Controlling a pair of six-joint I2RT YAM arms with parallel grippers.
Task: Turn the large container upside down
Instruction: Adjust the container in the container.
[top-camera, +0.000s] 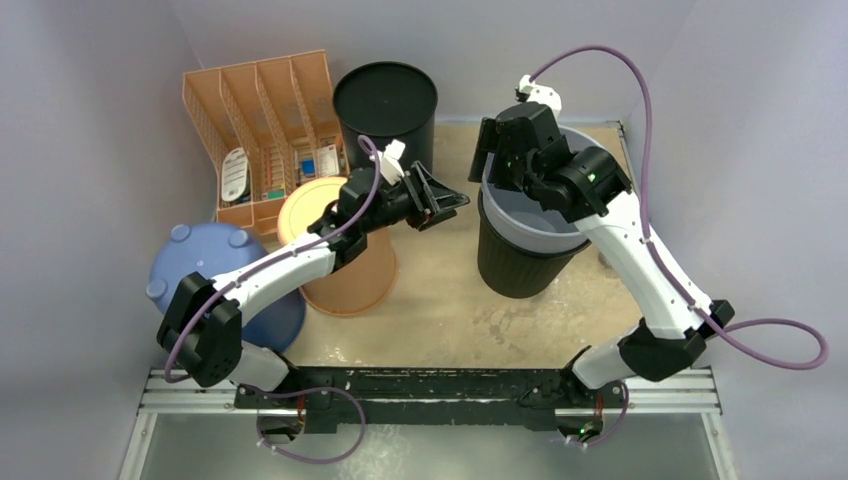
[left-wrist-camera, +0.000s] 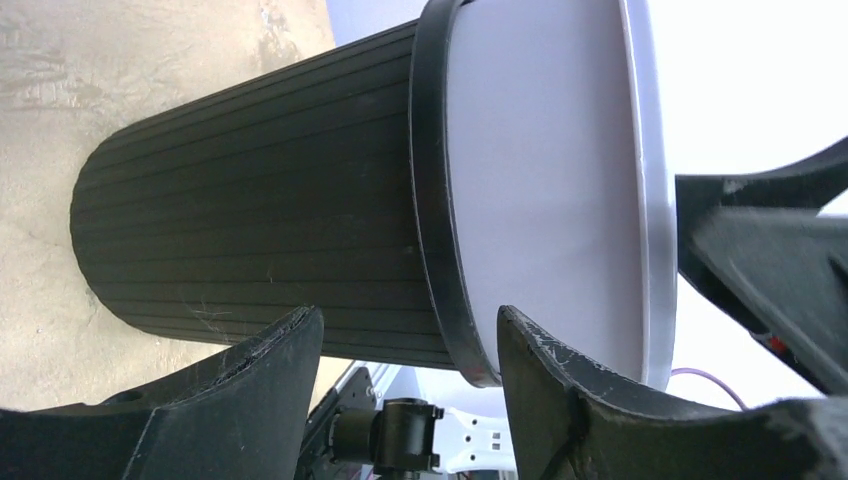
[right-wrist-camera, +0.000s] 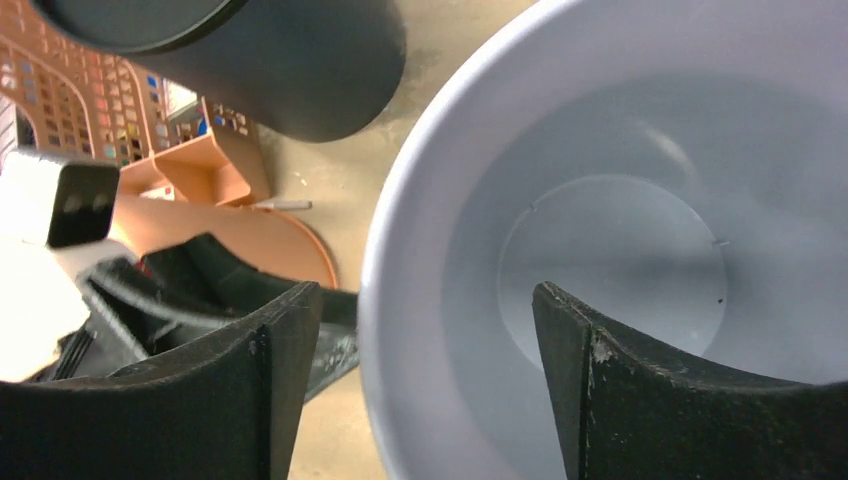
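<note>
The large container stands upright on the counter; left claw spread at its nine o'clock, right claw spread astride its rim.

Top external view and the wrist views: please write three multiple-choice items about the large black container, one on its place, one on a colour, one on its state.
1. Where does the large container stand, seen from the top camera?
A. right of the orange tub
B. left of it
C. on top of it

2. What colour is its inner wall?
A. orange
B. pale grey
C. green

3. How does it stand?
A. upside down
B. on its side
C. upright, mouth up

Answers: 1 A, the top view shows it right of the tub, with bare table between them. 2 B, the right wrist view looks into a pale grey inside. 3 C, its open mouth faces the camera above.
</note>
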